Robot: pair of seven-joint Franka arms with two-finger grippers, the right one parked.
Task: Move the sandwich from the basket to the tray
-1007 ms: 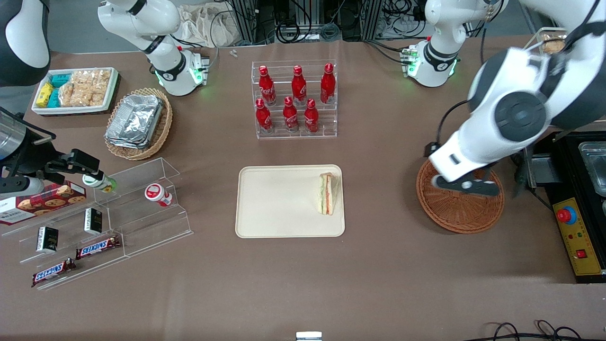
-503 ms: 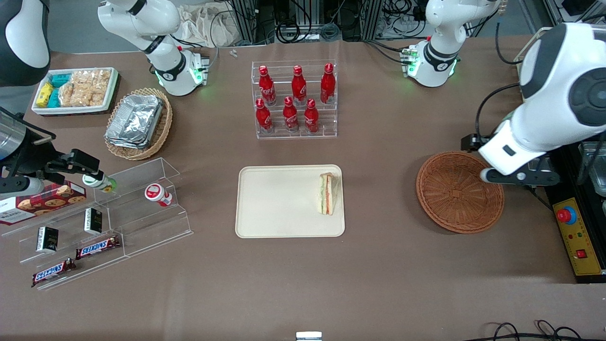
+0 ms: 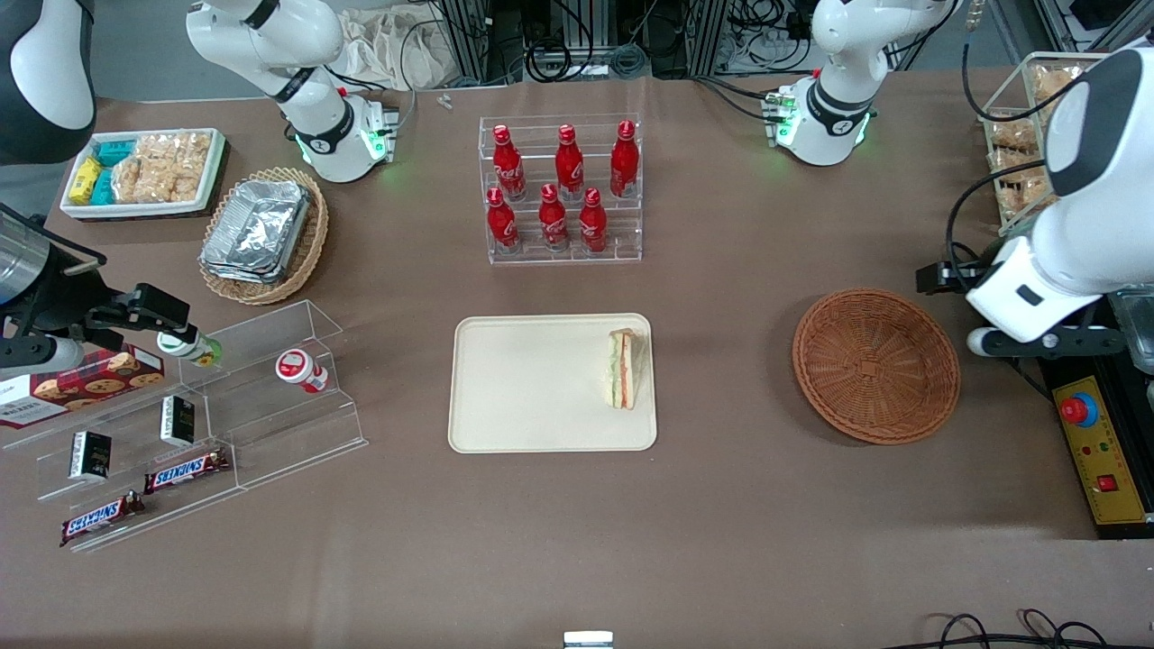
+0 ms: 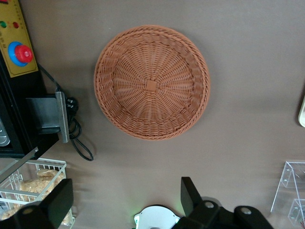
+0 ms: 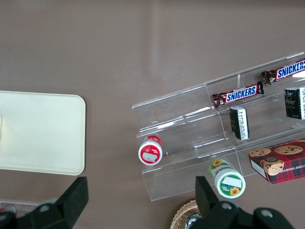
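Front view: gripper (image 3: 1037,342) sits off the basket (image 3: 875,364) rim toward the working arm's end, well apart from the tray (image 3: 541,383); sandwich (image 3: 624,368) lies on the tray's edge nearest the gripper, white wedge with orange-red and green layers. Basket empty, so placement looks done; likely next is only parking the arm. Left wrist view: gripper (image 4: 121,205) fingers spread apart, holding nothing, basket (image 4: 151,82) below it, bare inside.

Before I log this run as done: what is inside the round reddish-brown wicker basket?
Nothing: the round reddish-brown wicker basket shows only its bare woven floor, fully uncovered. The triangular sandwich lies on the cream rectangular tray. The left gripper hangs open, above the table beside the basket.
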